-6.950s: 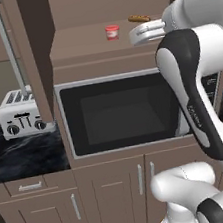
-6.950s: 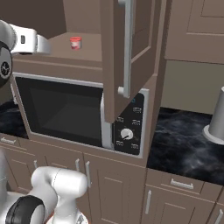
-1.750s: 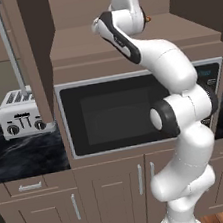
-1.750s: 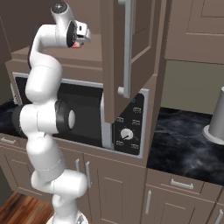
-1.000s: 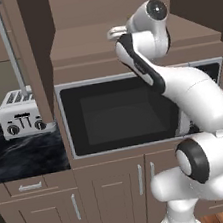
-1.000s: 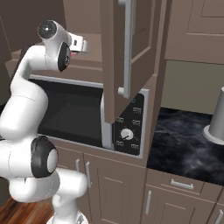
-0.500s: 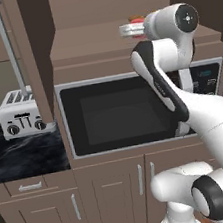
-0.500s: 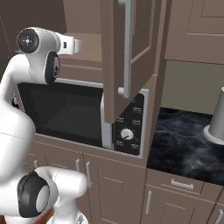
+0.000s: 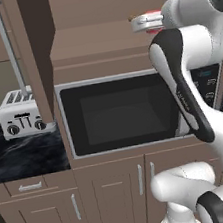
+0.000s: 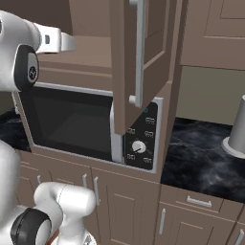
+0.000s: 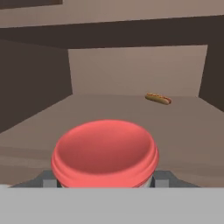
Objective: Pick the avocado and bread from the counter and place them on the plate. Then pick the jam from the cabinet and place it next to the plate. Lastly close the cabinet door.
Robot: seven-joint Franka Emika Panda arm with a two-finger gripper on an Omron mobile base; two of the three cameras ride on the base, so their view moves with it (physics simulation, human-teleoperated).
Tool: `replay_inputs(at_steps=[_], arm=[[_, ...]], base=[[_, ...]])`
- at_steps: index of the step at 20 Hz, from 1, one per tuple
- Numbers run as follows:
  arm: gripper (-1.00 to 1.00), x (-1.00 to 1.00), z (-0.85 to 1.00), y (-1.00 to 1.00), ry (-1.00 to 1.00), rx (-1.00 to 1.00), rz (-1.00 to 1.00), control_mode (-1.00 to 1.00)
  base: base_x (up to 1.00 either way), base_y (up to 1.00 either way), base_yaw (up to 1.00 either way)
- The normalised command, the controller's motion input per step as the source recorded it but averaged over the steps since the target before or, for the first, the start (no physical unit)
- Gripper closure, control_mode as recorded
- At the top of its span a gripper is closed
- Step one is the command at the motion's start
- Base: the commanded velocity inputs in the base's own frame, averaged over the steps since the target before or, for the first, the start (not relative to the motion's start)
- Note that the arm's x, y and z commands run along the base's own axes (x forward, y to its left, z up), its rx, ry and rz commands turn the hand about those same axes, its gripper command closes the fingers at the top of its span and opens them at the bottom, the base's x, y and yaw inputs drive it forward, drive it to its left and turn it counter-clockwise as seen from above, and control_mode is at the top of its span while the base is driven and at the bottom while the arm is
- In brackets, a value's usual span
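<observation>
Two-finger gripper [image 11: 105,183] clamped on small squat red-pink jam jar [image 11: 105,153], fingertips [image 11: 162,178] hugging its sides low, w/ red-pink lid facing cam. Grip low and level, prob. to lift jar out over brown wooden cabinet shelf [image 11: 183,127] w/o tipping. Beyond jar, far back on shelf: small hotdog [image 11: 158,99]. Left base view adds jar's red edge [image 9: 152,15] ahead of wrist, above steel microwave [image 9: 119,113]. Right base view adds open recessed-panel cabinet door [image 10: 136,57], right of gripper.

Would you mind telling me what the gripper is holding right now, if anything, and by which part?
The gripper holds the jam, the red jar, with a finger on each side of its body, just under the wider lid.
</observation>
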Motion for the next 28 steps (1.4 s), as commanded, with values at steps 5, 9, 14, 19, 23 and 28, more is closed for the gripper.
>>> replay_inputs(at_steps=[5,9,14,19,23,28], arm=[[1.00,-0.62,-0.36,0.00,0.00,-0.06,0.00,-1.00],[1.00,-0.35,-0.88,-0.07,-0.07,0.00,0.00,-1.00],[1.00,-0.46,-0.28,-0.13,-0.10,0.00,0.00,-1.00],[1.00,-0.55,0.22,-0.08,0.00,0.00,0.00,-1.00],[1.00,-0.58,0.18,-0.06,0.01,0.00,0.00,-1.00],[1.00,-0.39,0.05,0.00,0.07,0.00,0.00,-1.00]], base=[[0.00,0.00,0.00],[0.00,0.00,0.00],[0.00,0.00,0.00],[0.00,0.00,0.00],[0.00,0.00,0.00],[0.00,0.00,0.00]])
